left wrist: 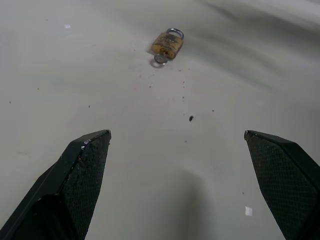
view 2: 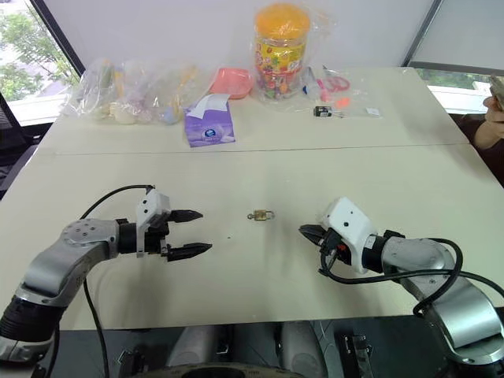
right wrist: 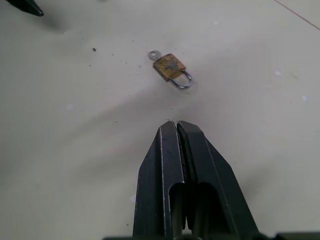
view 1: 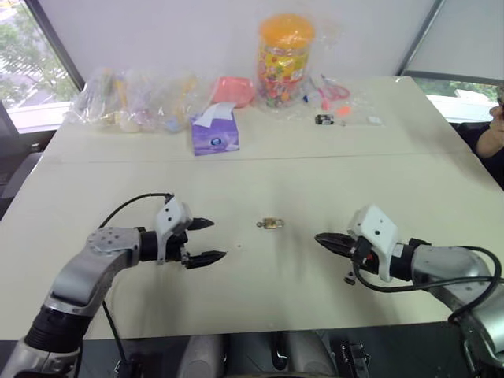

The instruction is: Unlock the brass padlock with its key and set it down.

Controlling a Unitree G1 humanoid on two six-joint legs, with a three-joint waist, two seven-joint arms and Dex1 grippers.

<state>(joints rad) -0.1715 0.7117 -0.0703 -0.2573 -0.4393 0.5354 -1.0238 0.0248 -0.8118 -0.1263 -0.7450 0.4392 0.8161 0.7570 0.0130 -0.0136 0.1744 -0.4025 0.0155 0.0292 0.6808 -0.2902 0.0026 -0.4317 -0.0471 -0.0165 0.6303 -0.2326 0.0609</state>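
Observation:
The brass padlock lies flat on the cream table, midway between my two grippers. The key sticks out of its bottom end, with its small silver ring head resting on the table. The thin shackle looks seated in the body. My left gripper is open with nothing between its fingers, a short way to the left of the padlock. My right gripper is shut and empty, a short way to the right of the padlock, pointing at it.
Along the table's far side stand a purple tissue box, a clear jar with an orange lid, clear bags of small items and a pink object. A person's arm shows at the right edge.

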